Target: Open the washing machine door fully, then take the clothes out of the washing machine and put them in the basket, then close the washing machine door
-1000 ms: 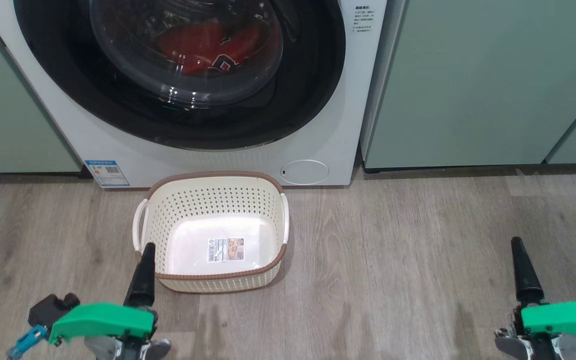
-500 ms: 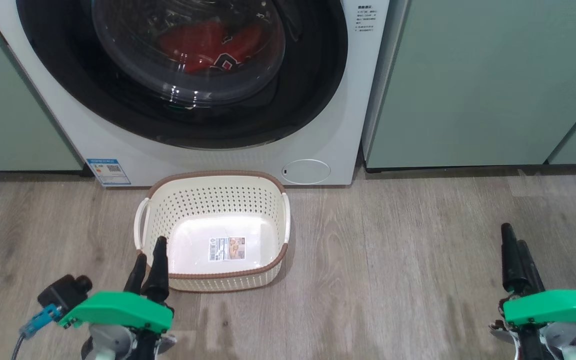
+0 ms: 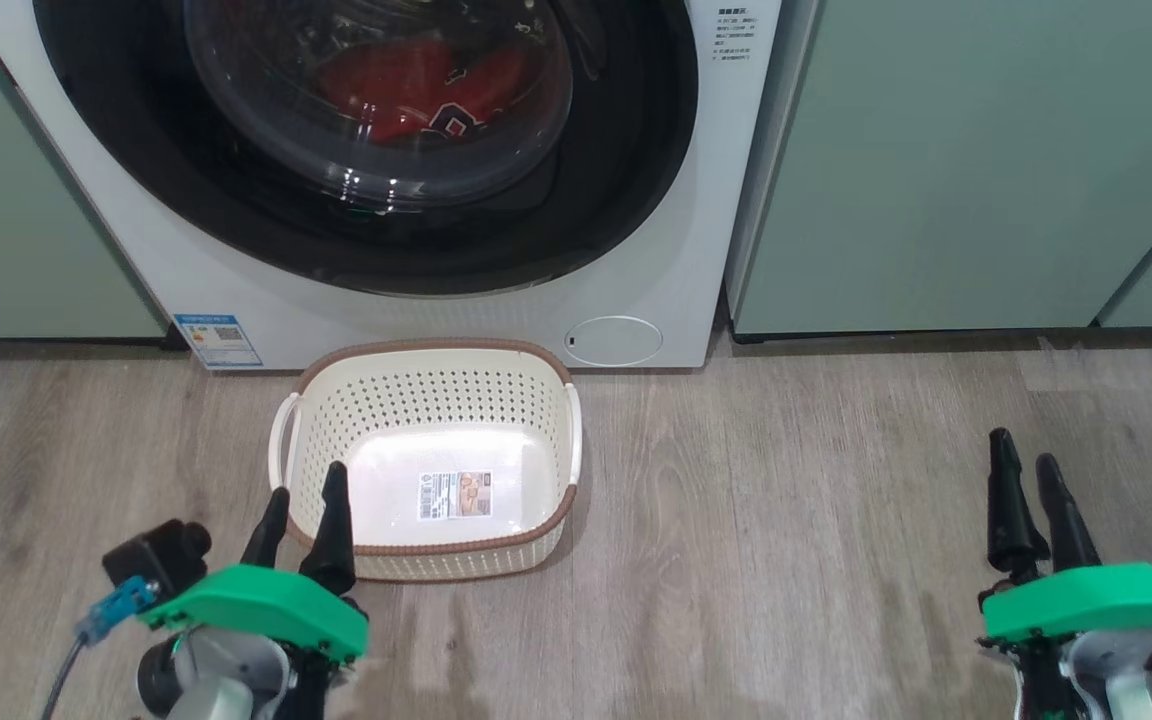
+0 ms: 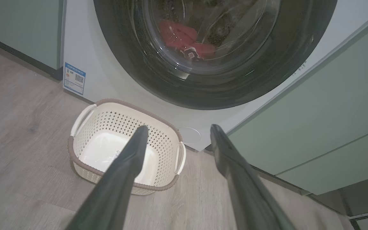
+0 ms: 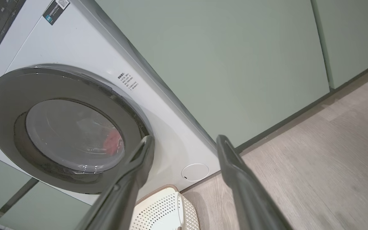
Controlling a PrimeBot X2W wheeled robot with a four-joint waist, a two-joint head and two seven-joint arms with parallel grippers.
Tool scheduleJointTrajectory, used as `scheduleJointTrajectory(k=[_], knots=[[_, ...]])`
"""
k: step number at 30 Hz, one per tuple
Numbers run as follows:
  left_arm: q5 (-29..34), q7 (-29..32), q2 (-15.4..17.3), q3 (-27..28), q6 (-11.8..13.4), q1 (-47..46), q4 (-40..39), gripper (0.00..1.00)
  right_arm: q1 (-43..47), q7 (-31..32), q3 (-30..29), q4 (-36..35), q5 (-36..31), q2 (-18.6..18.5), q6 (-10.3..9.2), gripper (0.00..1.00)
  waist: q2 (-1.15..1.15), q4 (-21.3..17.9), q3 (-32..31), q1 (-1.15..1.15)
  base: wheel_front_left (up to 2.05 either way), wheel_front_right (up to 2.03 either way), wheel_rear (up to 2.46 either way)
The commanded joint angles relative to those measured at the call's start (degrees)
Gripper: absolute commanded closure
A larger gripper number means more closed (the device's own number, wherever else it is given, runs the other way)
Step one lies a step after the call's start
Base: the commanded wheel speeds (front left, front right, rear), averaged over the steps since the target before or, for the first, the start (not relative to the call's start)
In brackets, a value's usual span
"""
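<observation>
The white washing machine fills the top of the head view, its black-rimmed round door shut. Through the glass I see the red clothes lying in the drum, and again in the left wrist view. The cream basket stands empty on the floor just in front of the washer, a sticker on its bottom. My left gripper hovers open at the basket's near left corner, holding nothing. My right gripper is open and empty over bare floor, far right of the basket.
Pale green cabinets flank the washer on both sides. A small round white service flap sits at the washer's lower right. Grey wood-look floor spreads to the right of the basket.
Both grippers have risen and turned, so that each now shows two separate fingers instead of one. The head view has shifted slightly. Door, clothes and basket have not moved.
</observation>
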Motion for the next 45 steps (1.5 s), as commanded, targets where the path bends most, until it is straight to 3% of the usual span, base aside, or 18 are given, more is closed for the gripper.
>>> scheduleJointTrajectory(k=[1,10,23,36,45], knots=[[2.1,-1.0,1.2,0.3,0.6,-3.4,-2.3,0.0,-2.9,-0.8,1.0,-2.4,-2.3,-0.7,-0.02,0.0,0.0,0.0,0.0,0.0,0.0,0.0,0.0],[8.7,-2.6,3.0,-2.7,3.8,-4.5,-3.4,0.0,-3.5,-2.5,1.4,-2.2,-10.4,-0.8,-0.03,0.0,0.0,0.2,0.1,0.0,0.0,0.0,0.0],[16.4,-4.7,4.2,-4.6,6.3,-5.3,-4.6,0.0,-4.3,-4.5,1.9,-1.3,-19.2,-0.9,-0.03,0.0,0.0,0.4,0.2,0.0,0.0,0.0,0.0],[24.0,-6.9,3.7,-3.4,6.4,-5.4,-3.9,0.0,-4.9,-6.6,2.9,-0.7,-25.3,-0.9,-0.03,0.0,0.0,0.7,0.1,0.0,0.0,0.0,0.0],[29.7,-8.4,2.5,-0.8,5.1,-5.5,-3.0,0.0,-5.1,-8.1,3.9,-0.9,-30.3,-1.0,-0.04,0.0,0.0,1.0,0.1,0.0,0.0,0.0,0.0]])
